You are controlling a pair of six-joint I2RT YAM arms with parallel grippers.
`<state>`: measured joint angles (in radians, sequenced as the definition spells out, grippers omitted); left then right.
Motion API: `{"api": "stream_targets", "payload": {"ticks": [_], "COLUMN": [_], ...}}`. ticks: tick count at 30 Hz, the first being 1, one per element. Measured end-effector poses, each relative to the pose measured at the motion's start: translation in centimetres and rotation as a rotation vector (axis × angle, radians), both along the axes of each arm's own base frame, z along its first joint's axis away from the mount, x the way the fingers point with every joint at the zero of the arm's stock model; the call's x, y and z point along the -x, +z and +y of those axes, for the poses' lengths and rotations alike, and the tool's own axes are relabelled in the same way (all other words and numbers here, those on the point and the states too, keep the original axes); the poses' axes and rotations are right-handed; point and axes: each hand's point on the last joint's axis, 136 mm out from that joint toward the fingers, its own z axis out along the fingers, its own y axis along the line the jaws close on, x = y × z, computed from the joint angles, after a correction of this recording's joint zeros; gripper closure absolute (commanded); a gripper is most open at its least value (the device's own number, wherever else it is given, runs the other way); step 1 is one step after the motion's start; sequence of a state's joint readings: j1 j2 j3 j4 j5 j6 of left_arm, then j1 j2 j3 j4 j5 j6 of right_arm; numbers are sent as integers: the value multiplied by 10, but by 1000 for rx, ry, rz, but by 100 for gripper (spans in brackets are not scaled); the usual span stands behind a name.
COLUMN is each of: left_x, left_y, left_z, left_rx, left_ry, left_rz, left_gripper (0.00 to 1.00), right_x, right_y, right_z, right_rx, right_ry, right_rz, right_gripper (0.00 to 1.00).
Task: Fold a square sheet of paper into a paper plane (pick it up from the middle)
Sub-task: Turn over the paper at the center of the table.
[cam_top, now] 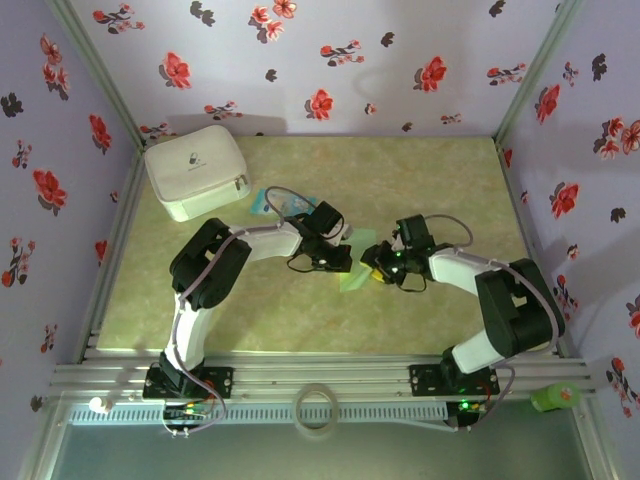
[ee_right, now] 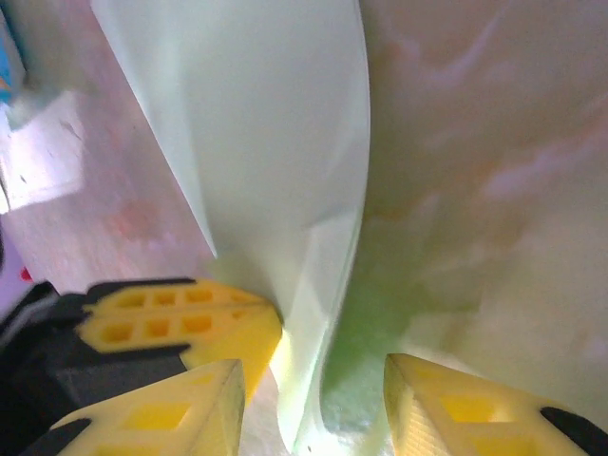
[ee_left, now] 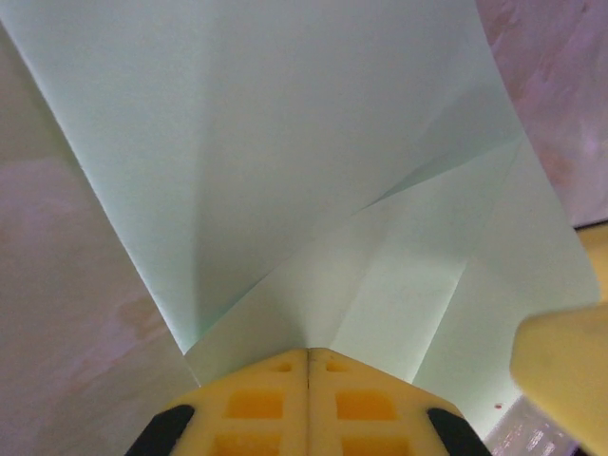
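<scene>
The square sheet of paper [cam_top: 355,277] is pale mint green and folded, with diagonal creases; it sits at the middle of the table between my two grippers. In the left wrist view the paper [ee_left: 285,171] rises in front of my left gripper [ee_left: 309,359], whose yellow fingers are pressed together on its lower fold. My left gripper [cam_top: 338,260] comes at it from the left in the top view. My right gripper [cam_top: 377,264] faces it from the right. Its jaws [ee_right: 318,399] stand apart, with a curled edge of the paper [ee_right: 275,142] hanging between them and touching neither finger.
A white zipped pouch [cam_top: 196,170] lies at the back left, with a small blue-and-white packet [cam_top: 280,203] just beside it. A roll of tape [cam_top: 317,408] and a green object [cam_top: 555,397] rest on the near rail. Floral walls close in three sides.
</scene>
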<state>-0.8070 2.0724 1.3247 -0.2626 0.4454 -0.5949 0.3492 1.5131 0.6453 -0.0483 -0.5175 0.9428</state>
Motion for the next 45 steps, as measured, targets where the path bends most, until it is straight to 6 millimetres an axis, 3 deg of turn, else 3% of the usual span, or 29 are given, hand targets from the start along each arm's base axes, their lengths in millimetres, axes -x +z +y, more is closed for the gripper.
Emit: {"api": "stream_targets", "payload": {"ticks": [13,21,37,41,45], "left_x": [0,0,0,0,0], "left_y": [0,0,0,1,1], "left_z": [0,0,0,0,0], "left_rx": [0,0,0,0,1], "left_ry": [0,0,6,19,28], "left_rz": [0,0,5,12,17], "left_gripper": [98,98,97,96,95], "right_x": [-27,-36,-34,-34,-35], "right_y": [-6,-5,-17,-17,-17], "right_z": [-11,-13,-12,-13,-14], "right_rx": [-49,-67,-85,-84,-75], "right_ry": [-51,-61,-42,-33,-17], "right_rz": [-16,-48,-52,-62,-78], "right_gripper": [60,72,85,86,81]}}
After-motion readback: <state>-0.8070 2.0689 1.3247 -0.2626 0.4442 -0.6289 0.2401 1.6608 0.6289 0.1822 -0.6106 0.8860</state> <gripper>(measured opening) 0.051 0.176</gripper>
